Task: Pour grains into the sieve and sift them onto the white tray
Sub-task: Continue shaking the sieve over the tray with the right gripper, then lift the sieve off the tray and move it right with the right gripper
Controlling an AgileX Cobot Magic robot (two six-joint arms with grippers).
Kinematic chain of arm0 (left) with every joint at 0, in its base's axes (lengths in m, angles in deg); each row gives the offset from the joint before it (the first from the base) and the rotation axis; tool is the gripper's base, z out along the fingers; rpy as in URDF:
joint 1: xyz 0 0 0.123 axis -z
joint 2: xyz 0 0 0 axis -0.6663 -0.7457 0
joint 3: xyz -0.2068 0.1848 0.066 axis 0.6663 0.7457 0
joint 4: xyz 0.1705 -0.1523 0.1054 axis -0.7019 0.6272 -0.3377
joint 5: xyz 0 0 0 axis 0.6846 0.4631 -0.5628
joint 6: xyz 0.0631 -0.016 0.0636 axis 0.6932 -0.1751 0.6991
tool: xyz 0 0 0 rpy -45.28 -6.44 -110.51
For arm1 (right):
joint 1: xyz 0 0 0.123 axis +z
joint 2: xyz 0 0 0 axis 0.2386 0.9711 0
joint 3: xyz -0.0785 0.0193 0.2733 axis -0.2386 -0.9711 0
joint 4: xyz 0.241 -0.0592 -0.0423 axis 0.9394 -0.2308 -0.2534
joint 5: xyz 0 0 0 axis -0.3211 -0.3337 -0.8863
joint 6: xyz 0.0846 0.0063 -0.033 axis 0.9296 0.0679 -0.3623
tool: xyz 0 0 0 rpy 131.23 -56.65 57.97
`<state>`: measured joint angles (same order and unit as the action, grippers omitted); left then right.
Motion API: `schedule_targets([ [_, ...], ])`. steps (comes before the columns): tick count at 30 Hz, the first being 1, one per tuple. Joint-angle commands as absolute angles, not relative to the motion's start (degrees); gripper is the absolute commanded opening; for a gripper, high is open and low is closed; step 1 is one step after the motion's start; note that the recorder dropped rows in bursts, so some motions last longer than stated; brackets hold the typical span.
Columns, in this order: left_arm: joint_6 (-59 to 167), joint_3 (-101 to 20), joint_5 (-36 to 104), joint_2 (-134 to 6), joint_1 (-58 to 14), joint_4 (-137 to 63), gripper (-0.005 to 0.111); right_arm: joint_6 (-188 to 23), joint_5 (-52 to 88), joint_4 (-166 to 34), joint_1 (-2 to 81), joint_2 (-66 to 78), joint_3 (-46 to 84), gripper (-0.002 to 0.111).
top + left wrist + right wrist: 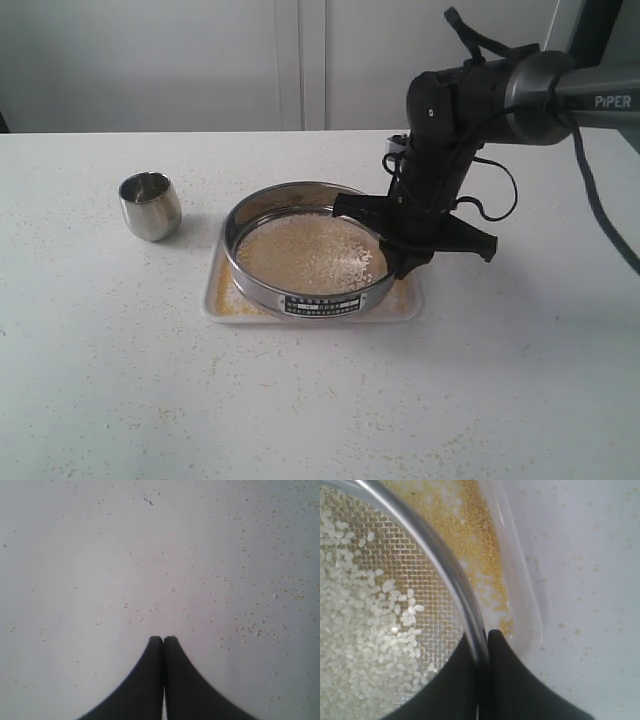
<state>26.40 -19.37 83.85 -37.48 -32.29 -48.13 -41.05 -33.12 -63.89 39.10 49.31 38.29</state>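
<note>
The sieve [305, 250], a wide steel ring with a mesh bottom, sits over the white tray [412, 305]. Pale rice-like grains [310, 255] lie on its mesh [395, 555]. Golden-yellow granules [480, 545] cover the white tray [520, 595] beneath and beside it. My right gripper [400, 262] is shut on the sieve's right rim [455, 580], one finger inside and one outside; its tips meet at the rim [482, 636]. My left gripper [163, 639] is shut and empty, above bare table in its wrist view; it does not show in the exterior view.
A small rounded steel cup [150, 205] stands upright on the table [320, 400] left of the tray. Loose grains [280, 580] are scattered on the table surface. The right arm [470, 100] reaches in from the upper right.
</note>
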Motion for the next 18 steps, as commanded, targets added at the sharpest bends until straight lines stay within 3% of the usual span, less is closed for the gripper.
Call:
schedule_targets([
  [1, 26.36, -18.91, 84.34, -37.05, -32.47, -47.86, 0.000, -43.57, -32.55, -63.61, 38.64, 47.03, 38.46, 0.000],
  [18, 26.36, -18.91, 84.34, -37.05, -32.47, -47.86, 0.000, -47.61, -32.16, -63.67, 33.85, 39.72, 29.94, 0.000],
])
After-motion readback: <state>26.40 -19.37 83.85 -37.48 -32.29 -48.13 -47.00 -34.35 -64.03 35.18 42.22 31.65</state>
